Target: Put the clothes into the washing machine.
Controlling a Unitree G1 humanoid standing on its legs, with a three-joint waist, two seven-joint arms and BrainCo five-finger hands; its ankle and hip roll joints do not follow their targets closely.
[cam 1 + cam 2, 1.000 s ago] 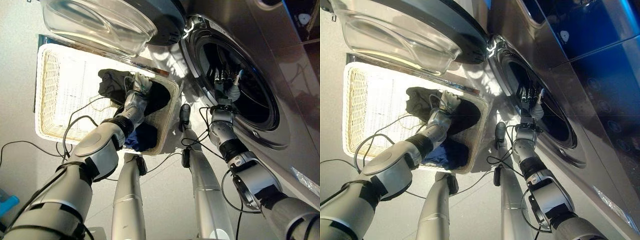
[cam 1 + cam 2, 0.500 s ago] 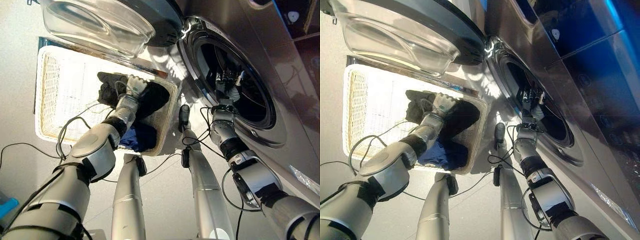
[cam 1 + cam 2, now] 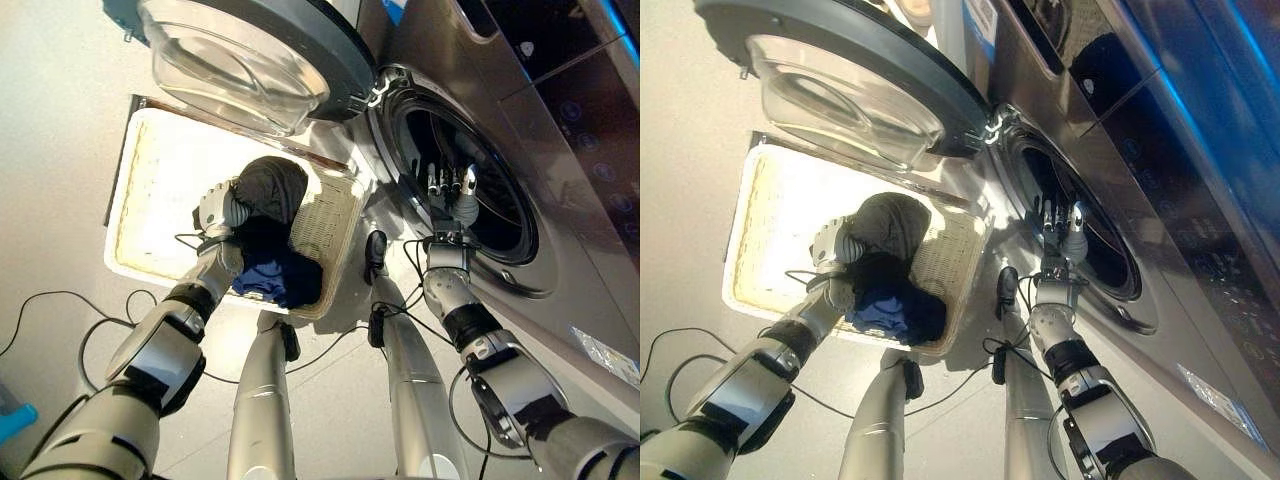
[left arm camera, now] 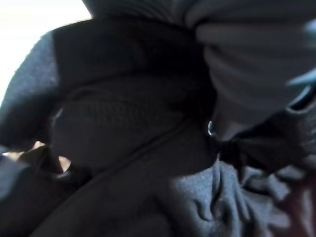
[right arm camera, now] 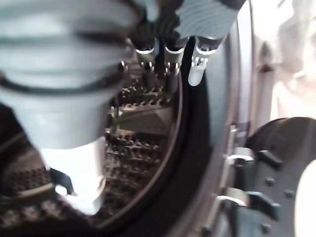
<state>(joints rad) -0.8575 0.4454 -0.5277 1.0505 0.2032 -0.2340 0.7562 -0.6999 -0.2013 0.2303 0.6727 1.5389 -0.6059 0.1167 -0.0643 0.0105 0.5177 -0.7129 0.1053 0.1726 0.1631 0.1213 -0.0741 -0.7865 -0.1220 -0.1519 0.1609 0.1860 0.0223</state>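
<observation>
My left hand (image 3: 214,210) is over the white wicker basket (image 3: 150,215), its fingers curled into a bunched dark grey garment (image 3: 271,188) that is raised above the basket's right end. Close up in the left wrist view, that dark cloth (image 4: 123,143) has a zip seam. A blue garment (image 3: 266,279) and some black cloth lie in the basket beneath it. My right hand (image 3: 453,200) is held at the mouth of the washing machine drum (image 3: 495,195), fingers (image 5: 168,54) straight and holding nothing. The ribbed metal drum wall (image 5: 143,123) lies just past them.
The machine's round glass door (image 3: 250,65) hangs open above the basket's far side. The steel front of the machine (image 3: 560,150) runs along the right. Grey floor (image 3: 50,150) lies left of the basket.
The camera has shifted. My left hand has closed on the dark grey garment and lifted it as a bundle off the pile. My right hand stays at the drum mouth.
</observation>
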